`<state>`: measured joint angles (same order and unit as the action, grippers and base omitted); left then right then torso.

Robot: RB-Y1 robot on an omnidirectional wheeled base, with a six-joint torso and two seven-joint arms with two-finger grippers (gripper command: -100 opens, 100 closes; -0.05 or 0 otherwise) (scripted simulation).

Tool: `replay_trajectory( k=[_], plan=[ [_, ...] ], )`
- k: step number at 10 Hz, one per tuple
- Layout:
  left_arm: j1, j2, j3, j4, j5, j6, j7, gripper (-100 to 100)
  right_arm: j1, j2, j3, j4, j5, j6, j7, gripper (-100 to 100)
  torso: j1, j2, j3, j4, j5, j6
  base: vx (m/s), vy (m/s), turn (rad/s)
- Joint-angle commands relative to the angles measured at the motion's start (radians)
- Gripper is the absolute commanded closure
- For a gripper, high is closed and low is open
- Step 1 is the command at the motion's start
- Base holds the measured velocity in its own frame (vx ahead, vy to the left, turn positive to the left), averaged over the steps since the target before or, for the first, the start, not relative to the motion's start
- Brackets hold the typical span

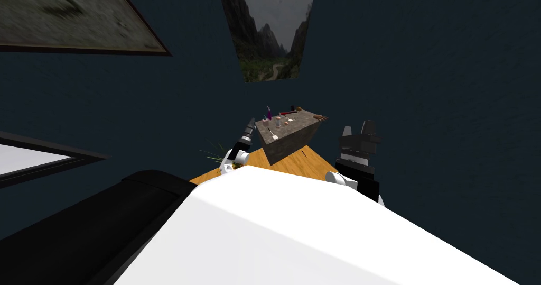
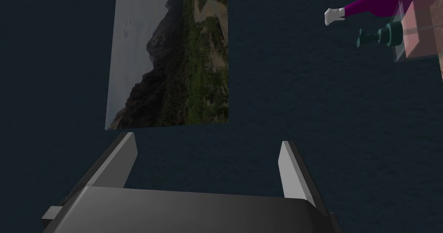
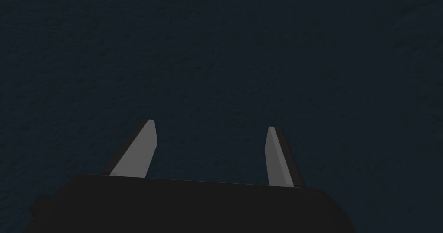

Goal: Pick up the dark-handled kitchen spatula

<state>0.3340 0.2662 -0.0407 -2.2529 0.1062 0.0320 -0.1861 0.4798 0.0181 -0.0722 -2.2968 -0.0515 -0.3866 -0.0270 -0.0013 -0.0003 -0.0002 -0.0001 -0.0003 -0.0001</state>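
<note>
A grey stone-topped table (image 1: 294,132) stands ahead on the wood floor, with several small items on it. A thin utensil with a pale head (image 1: 273,135) lies near its front corner, and a dark and red one (image 1: 288,112) lies at the back; I cannot tell which is the spatula. My left gripper (image 1: 250,123) is raised just off the table's left corner, open and empty (image 2: 207,157). Past it are a purple bottle (image 2: 367,3) and a pink pump bottle (image 2: 409,33). My right gripper (image 1: 363,132), held off the table's right side, is open and empty (image 3: 210,145).
The purple bottle (image 1: 269,111) and pink containers (image 1: 279,121) crowd the table's back left. A brown object (image 1: 319,118) lies at its right end. Dark blue walls close in behind the table. A green plant (image 1: 214,152) sits low beside my left arm. Orange wood floor (image 1: 301,163) lies before the table.
</note>
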Motion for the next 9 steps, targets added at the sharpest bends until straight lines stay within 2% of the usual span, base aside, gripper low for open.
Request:
replay_trajectory(
  k=[1,4,5,8,9],
  plan=[
    [-0.018,0.02,0.0,0.006,0.011,0.05,-0.019,-100,0.0,0.0,0.0,0.0,0.0,0.0,0.0,0,0.0,0.0,0.0,0.0,0.0,0.0,0.006,-0.035,-0.016],
    [-0.035,0.038,0.0,0.012,0.02,0.144,-0.037,-100,0.0,0.0,0.0,0.0,0.0,0.0,0.0,0,-0.001,0.0,0.0,0.0,0.0,0.0,0.007,-0.031,-0.012],
    [-0.035,0.038,0.0,0.012,0.02,0.155,-0.037,-100,0.0,0.0,0.0,0.0,0.0,0.0,0.0,0,-0.001,0.0,0.0,0.0,0.0,0.0,0.007,-0.012,0.005],
    [-0.071,0.072,0.001,0.029,0.04,0.247,-0.075,-100,0.0,0.0,0.0,0.0,0.0,0.0,0.0,0,0.0,0.0,0.0,0.0,0.0,0.0,0.011,-0.031,-0.017],
    [-0.071,0.072,0.001,0.029,0.04,0.274,-0.075,-100,0.0,0.0,0.0,0.0,0.0,0.0,0.0,0,-0.001,-0.001,0.0,0.0,0.0,0.0,0.011,-0.038,-0.007]
  ],
)
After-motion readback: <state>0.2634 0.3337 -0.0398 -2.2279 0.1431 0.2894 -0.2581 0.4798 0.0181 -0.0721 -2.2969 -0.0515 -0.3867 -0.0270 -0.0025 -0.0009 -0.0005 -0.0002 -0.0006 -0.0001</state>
